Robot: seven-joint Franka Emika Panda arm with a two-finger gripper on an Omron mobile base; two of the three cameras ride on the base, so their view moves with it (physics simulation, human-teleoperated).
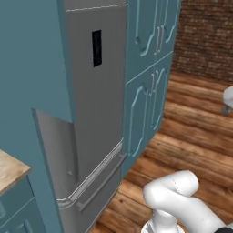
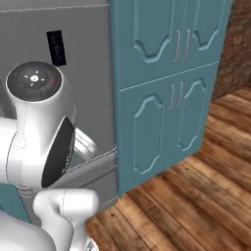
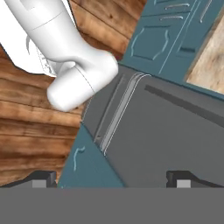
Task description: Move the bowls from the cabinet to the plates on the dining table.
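Fingers (image 3: 43, 178) standing wide, holding nothing | gripper (image 3: 111, 179) looking down at grey fridge (image 2: 88, 83) | step: reaching cabinet (image 2: 169, 83) | advice: keeping arm clear of fridge, squaring to silver handles (image 2: 182, 45).

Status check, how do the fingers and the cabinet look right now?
Gripper open, fingers holding nothing. Cabinet doors shut, bowls not yet out. Grey fridge stands beside it.
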